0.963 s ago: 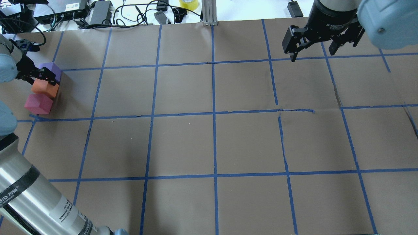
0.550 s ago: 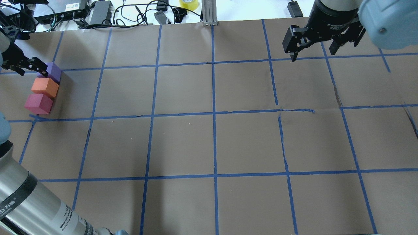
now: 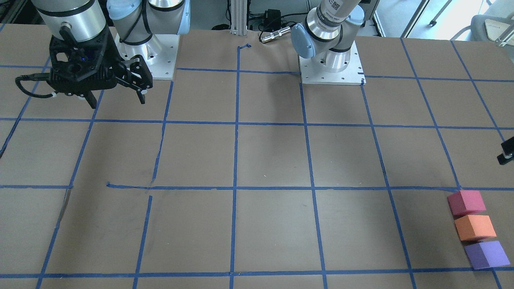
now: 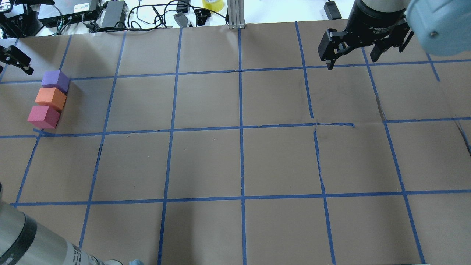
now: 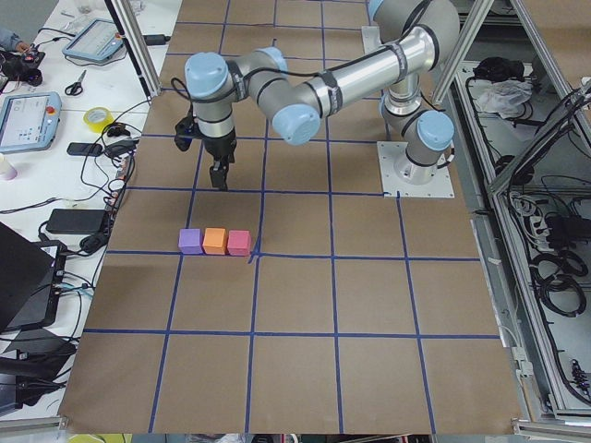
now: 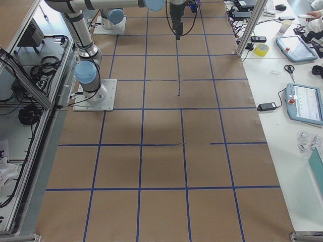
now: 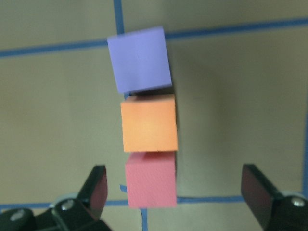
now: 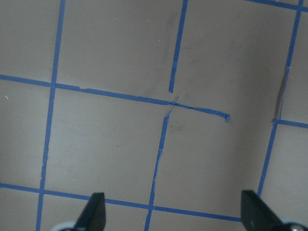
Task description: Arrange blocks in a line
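- Left wrist-mounted view: purple block, orange block and pinkish-red block lie in a close row by the bench's left edge.
- Left gripper and right gripper are both spread wide and empty.
- The blocks are probably light, soft foam, so pinch opposite flat faces gently.

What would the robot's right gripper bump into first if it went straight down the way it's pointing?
Probably just the table. The right gripper points down, open, and its wrist camera shows only bare tabletop and blue tape below it. The blocks sit far off on the other side.
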